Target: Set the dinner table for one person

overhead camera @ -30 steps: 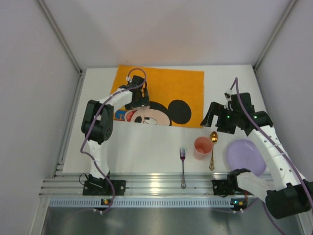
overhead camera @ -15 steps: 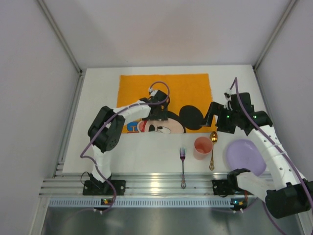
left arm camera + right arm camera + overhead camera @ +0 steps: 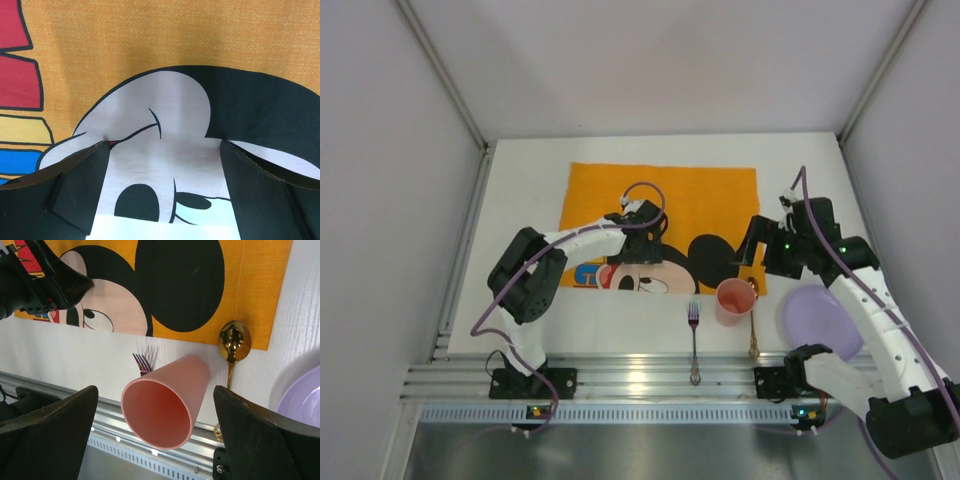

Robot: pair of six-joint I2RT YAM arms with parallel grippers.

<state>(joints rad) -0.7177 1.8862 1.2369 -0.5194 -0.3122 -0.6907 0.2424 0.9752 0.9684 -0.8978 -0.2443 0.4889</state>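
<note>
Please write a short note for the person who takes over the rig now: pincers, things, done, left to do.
Left pincer: open, low over the placemat, holding nothing.
Right pincer: open, empty, above the cup.
Cup, fork, spoon and purple plate stand on the dinner table, nearer than the placemat.
Done: placemat spread flat.
Left, probably: plate onto placemat; fork, spoon, cup around it.

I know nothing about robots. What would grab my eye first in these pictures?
The bright orange Mickey Mouse placemat dominates the far half of the white dinner table, and the left hand is open over Mickey's face. Nearer, to the right, a pink cup stands upright between a fork and a gold spoon, with a lilac plate further right.
</note>
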